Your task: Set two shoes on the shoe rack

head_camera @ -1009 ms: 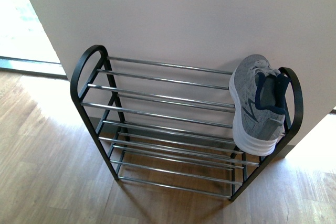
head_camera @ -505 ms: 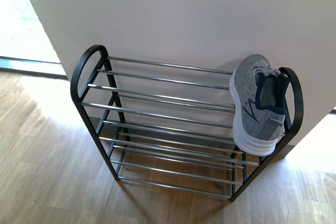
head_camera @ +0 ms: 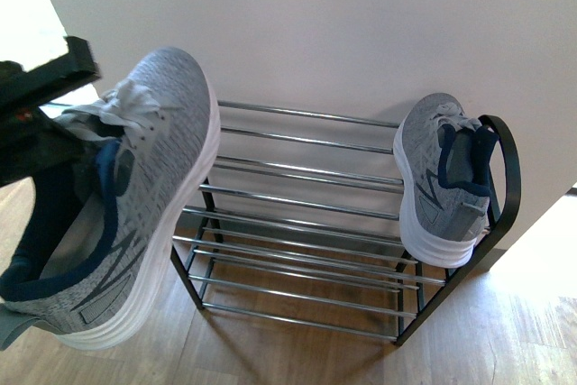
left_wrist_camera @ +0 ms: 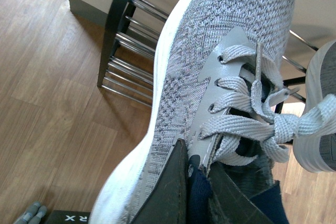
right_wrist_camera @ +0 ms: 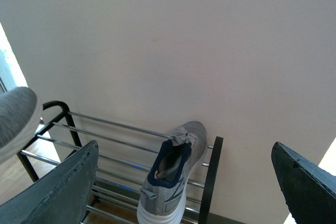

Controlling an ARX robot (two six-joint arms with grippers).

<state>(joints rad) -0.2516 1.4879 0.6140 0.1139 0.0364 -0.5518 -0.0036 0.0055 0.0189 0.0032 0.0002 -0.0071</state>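
Pale wall [head_camera: 361,24] and wood-plank floor [head_camera: 81,340] frame the black-framed shoe rack with chrome rods [head_camera: 306,115]. One grey knit sneaker with a white sole [head_camera: 437,182] lies at the right end of the top tier, toe to the wall, heel past the front rod. The left gripper [left_wrist_camera: 197,198] is clamped on the upper of the second grey knit sneaker [head_camera: 153,178] beside its opening, holding it in the air over the rack's left end. The right gripper [right_wrist_camera: 186,182] is spread wide and empty.

I judge that soft knit could let the shoe swing or slip, and its toe could catch the arched left side.

Its long axis runs from low heel to raised toe, toward the wall, with the sole turned right.
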